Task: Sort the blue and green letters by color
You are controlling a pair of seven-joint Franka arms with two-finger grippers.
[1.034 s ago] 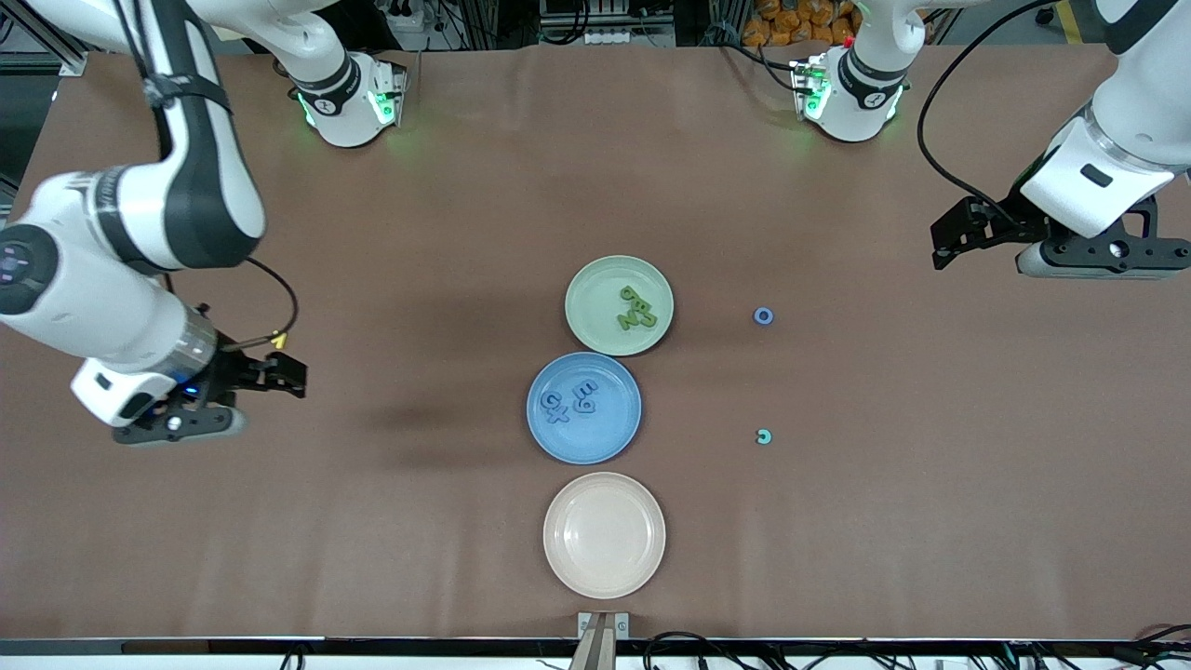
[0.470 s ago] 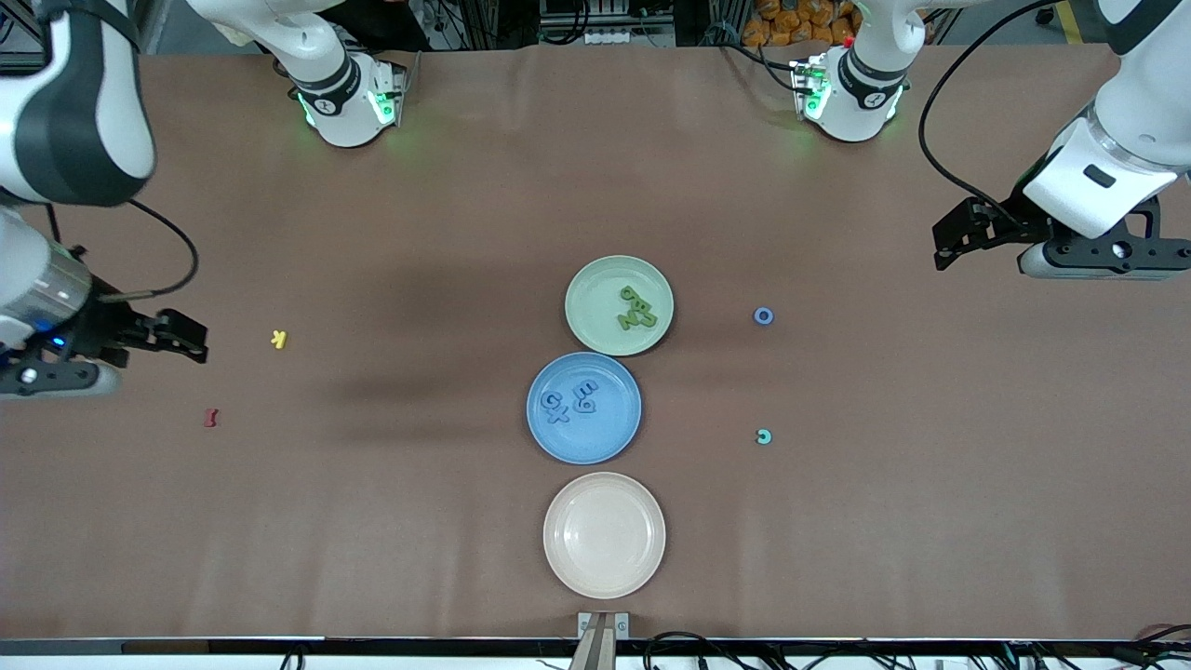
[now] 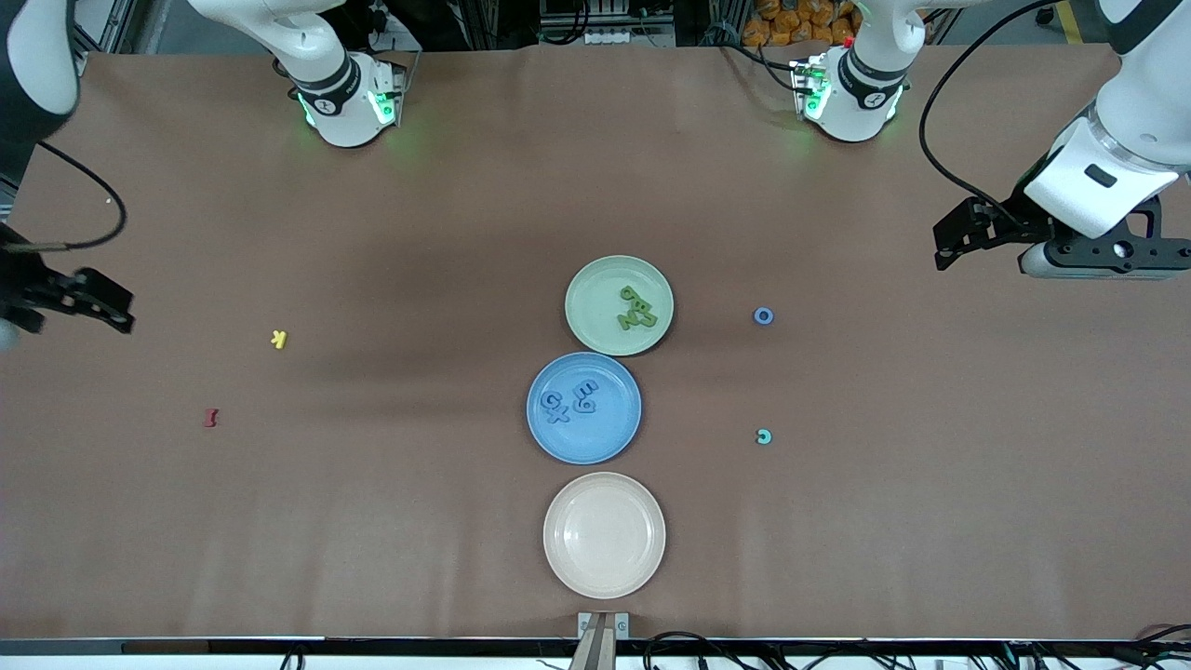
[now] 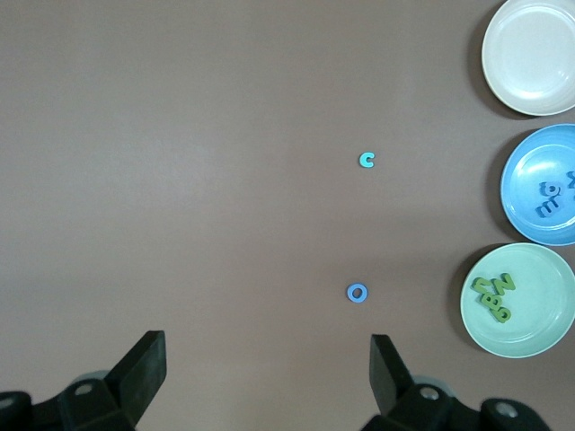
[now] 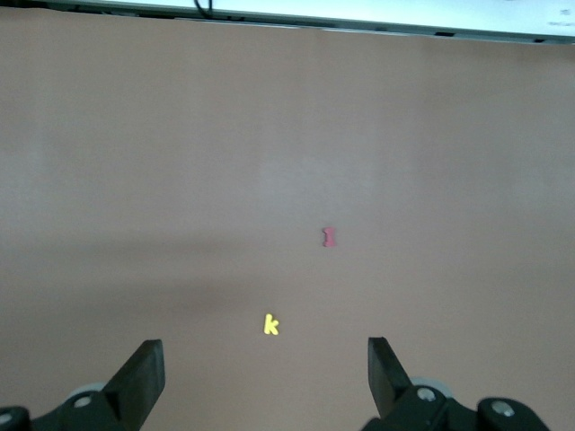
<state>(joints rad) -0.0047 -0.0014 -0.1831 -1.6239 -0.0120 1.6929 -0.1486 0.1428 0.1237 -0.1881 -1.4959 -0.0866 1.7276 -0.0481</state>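
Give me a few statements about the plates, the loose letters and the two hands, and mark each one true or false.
1. The green letters lie in the green plate. True.
2. The beige plate holds a blue letter. False: it holds nothing.
3. The blue O lies on the table, outside the blue plate. True.
4. The left hand is shut on the teal C. False: it is open and holds nothing.
5. The yellow K lies in the blue plate. False: it is on the table toward the right arm's end.
6. The right hand is open. True.
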